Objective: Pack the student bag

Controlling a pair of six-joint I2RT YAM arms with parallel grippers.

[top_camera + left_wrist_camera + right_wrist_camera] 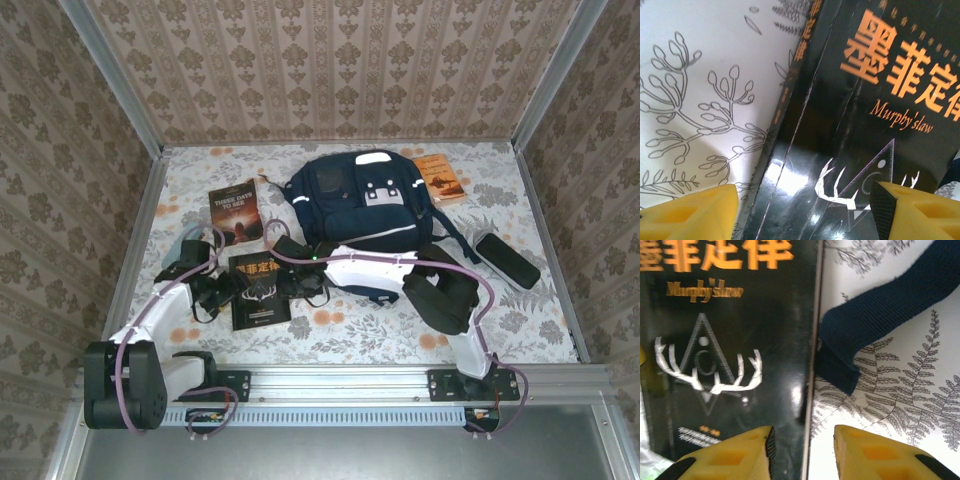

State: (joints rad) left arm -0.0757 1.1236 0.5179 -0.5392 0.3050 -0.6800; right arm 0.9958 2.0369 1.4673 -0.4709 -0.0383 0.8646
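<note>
The navy student bag (360, 200) lies at the middle back of the table, one of its straps (880, 315) trailing toward me. In front of it a black book titled "Murphy's law" (258, 290) lies flat. My left gripper (228, 288) is low over the book's left, spine edge (785, 100); its yellow fingers (695, 212) stand wide apart, one over the tablecloth and one over the cover. My right gripper (298, 283) is open at the book's right edge (812, 365), with one of its fingers (735, 457) over the cover and the other over the cloth.
A second book, "Three Days to See" (235, 210), lies left of the bag. An orange book (440, 178) sits at its right rear, and a black case (507, 260) lies further right. The bag's dark padded strap (435, 295) rests under my right arm.
</note>
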